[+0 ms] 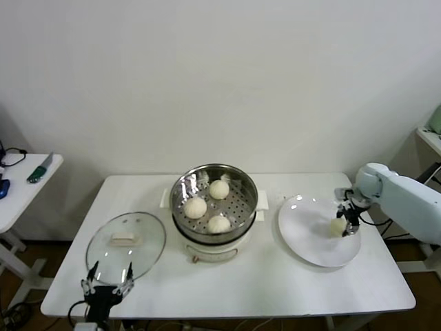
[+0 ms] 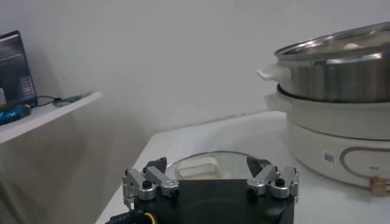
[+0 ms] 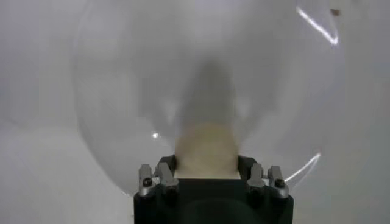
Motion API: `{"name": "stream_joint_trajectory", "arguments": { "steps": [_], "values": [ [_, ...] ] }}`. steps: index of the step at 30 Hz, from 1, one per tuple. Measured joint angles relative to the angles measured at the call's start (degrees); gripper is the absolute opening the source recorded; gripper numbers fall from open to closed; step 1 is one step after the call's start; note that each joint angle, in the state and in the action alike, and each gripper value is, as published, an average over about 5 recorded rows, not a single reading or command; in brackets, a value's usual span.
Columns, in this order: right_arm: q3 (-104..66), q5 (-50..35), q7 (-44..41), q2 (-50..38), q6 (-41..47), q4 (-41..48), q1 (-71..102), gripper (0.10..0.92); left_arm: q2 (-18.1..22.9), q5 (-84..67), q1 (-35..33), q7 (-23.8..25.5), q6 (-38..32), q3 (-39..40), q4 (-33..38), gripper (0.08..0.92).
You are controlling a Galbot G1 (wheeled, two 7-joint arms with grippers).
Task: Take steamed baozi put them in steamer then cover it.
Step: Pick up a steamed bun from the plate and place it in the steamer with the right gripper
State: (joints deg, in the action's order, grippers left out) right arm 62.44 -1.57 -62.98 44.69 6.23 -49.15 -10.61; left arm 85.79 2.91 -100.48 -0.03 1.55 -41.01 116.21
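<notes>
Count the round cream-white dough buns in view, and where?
4. Three sit in the shiny perforated steel steamer basket: one at the back, one on its left, one at the front. The fourth is on the flat white plate, gripped by the right gripper. None appear hidden.

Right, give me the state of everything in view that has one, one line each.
Steamer: uncovered, three baozi inside.
Lid: off, lying flat on the table left of the steamer.
Plate: holds one baozi.
Fourth baozi: on the plate, gripped.
Right gripper: shut on the fourth baozi.
Left gripper: open, at the table's near edge by the lid.
</notes>
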Motion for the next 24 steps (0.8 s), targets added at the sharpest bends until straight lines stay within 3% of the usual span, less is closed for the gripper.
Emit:
{"name": "stream_joint_trajectory", "arguments": {
  "steps": [10,24],
  "values": [
    [15.4,-17.1,1.2,4.3,3.3,-2.8,-17.8,0.662,-0.6,0.0,0.1,0.8,0.0,1.5,1.2,0.823],
    [34.9,-47.2,5.5,20.3,9.5,-8.8,-37.3,0.670,-2.0,0.6,0.0,1.0,-1.4,4.0,2.4,0.823]
  ]
}}
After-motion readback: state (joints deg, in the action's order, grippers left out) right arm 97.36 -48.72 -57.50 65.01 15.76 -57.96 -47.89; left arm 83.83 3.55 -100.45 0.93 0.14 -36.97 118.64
